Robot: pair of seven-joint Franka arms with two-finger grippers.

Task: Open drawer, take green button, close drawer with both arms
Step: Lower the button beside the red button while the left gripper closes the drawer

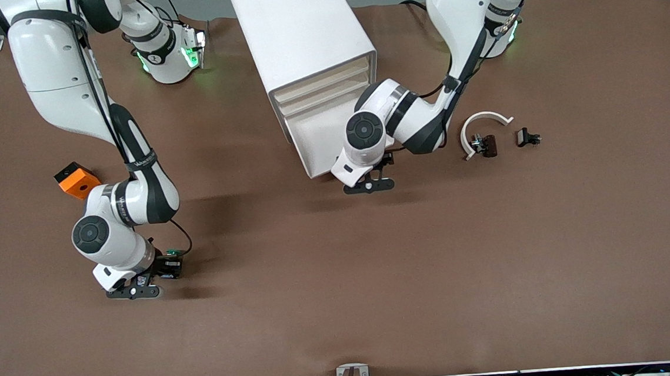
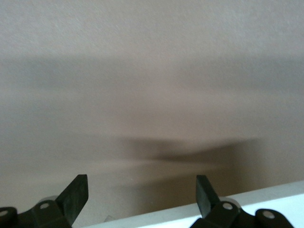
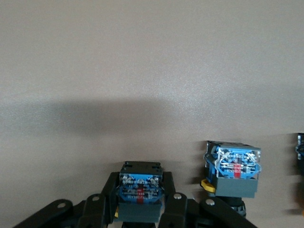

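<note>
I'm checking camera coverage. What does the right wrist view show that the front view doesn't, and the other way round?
Only the right wrist view: the printed blue base of the button clamped in the right claw, and a second button with a yellow rim lying on the table beside it.

Only the front view: the white drawer cabinet, the open left claw at its pulled-out drawer, an orange block, a white curved piece.

Both: the right claw, shut on its button, and the brown tabletop.

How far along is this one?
Done: the drawer stands pulled out. In hand: the right gripper is shut on the button, low over the table. Left: closing the drawer; the open left gripper sits at its front.
</note>
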